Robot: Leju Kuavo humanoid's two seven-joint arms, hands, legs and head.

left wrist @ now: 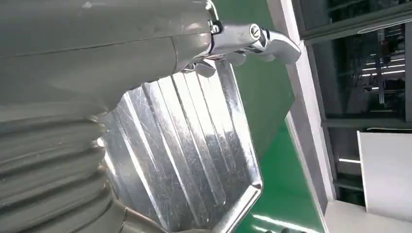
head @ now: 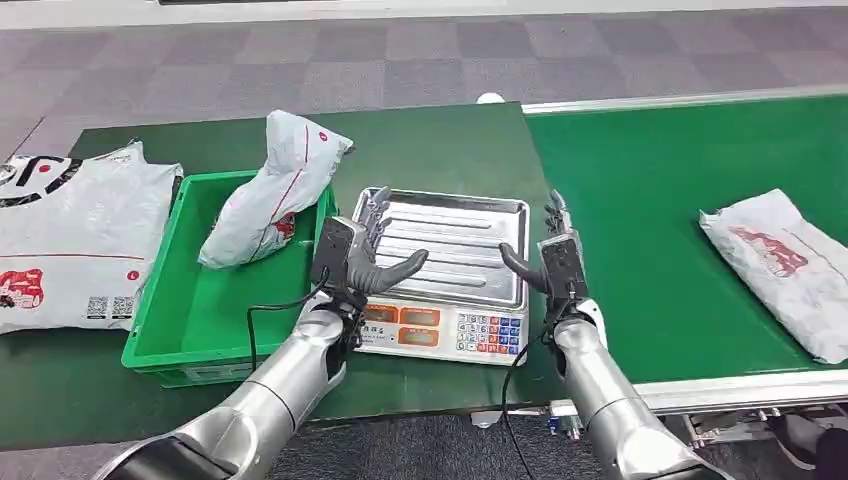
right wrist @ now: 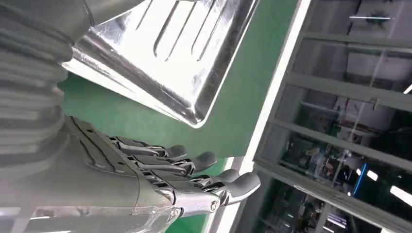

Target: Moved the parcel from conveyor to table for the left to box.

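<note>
Your left hand (head: 352,256) is hovering released over the scale's steel tray (head: 455,240), fingers apart and grasping nothing; your right hand (head: 553,262) is likewise hanging empty at the tray's other edge. Further right, the parcel (head: 785,265) is lying on the conveyor (head: 640,180), well apart from both hands. You are judged to be before the pickup: next, reach the right hand out to it.
</note>
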